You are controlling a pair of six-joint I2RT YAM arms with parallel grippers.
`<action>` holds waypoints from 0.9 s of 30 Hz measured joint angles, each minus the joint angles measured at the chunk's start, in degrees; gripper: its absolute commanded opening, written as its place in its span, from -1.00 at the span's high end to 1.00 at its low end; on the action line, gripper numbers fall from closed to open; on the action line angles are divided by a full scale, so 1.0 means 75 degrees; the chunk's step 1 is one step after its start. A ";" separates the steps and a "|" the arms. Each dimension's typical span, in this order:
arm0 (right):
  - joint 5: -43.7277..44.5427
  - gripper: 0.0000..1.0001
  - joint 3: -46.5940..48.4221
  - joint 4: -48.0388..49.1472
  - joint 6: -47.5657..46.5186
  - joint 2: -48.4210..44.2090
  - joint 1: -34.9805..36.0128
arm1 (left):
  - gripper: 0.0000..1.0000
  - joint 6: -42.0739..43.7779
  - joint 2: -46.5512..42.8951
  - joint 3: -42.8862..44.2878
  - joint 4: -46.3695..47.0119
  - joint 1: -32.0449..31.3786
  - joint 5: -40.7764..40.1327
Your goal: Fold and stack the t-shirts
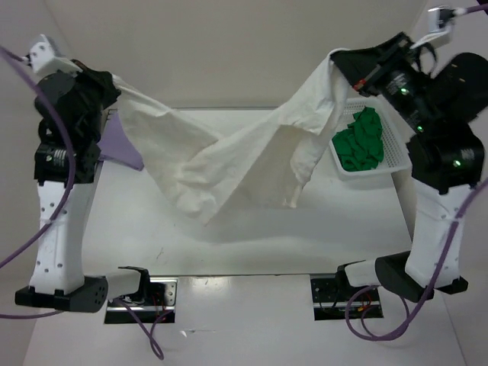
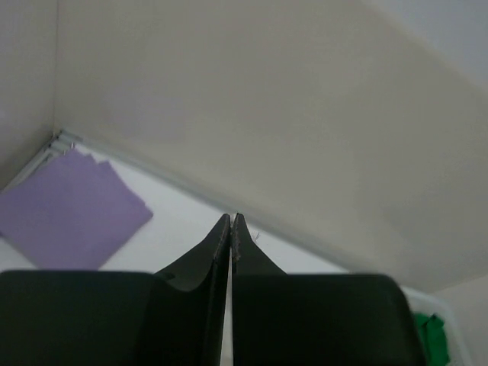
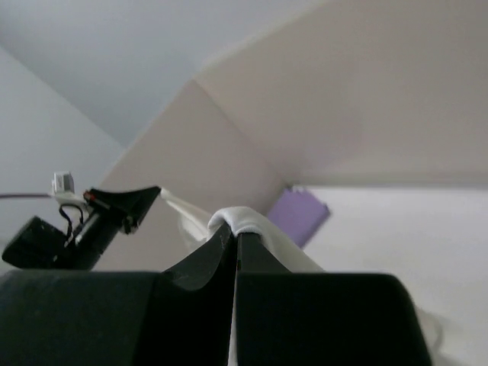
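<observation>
Shows the left end effector raised at the left side, fingers pressed flat together in the wrist view. From above, it is clamped on one end of the cream white t-shirt, whose edge runs straight into the tips.

Shows the right end effector raised at the far right, likewise closed on the opposite end of the same garment. A small white fold bulges over the meeting fingertips in the right wrist view.

Holds the cream white t-shirt stretched between both arms above the desk. It sags in the middle, with one point of cloth hanging low at centre left and a sleeve dangling to its right. Cannot tell whether the lowest point touches the surface.

Places the lavender t-shirt flat at the far left of the desk, partly behind the left arm and the hanging cloth.

Places the green t-shirt crumpled inside the white mesh basket at the far right of the desk, just beside the right arm.
</observation>
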 measured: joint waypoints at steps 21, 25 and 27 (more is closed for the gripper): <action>-0.0458 1.00 -0.7766 0.0187 -0.0726 -0.0318 -0.0254 | -1.00 -0.0020 0.5225 -0.0632 -0.0265 0.0557 0.3008; -0.0350 1.00 -0.8195 0.0306 -0.0758 -0.0294 -0.0254 | 0.10 -0.0210 0.2323 -0.3523 0.0323 0.0551 0.3401; -0.0350 1.00 -0.8282 0.0385 -0.0799 -0.0254 -0.0254 | 0.51 -0.0460 0.0991 -0.4846 0.0391 0.0551 0.3535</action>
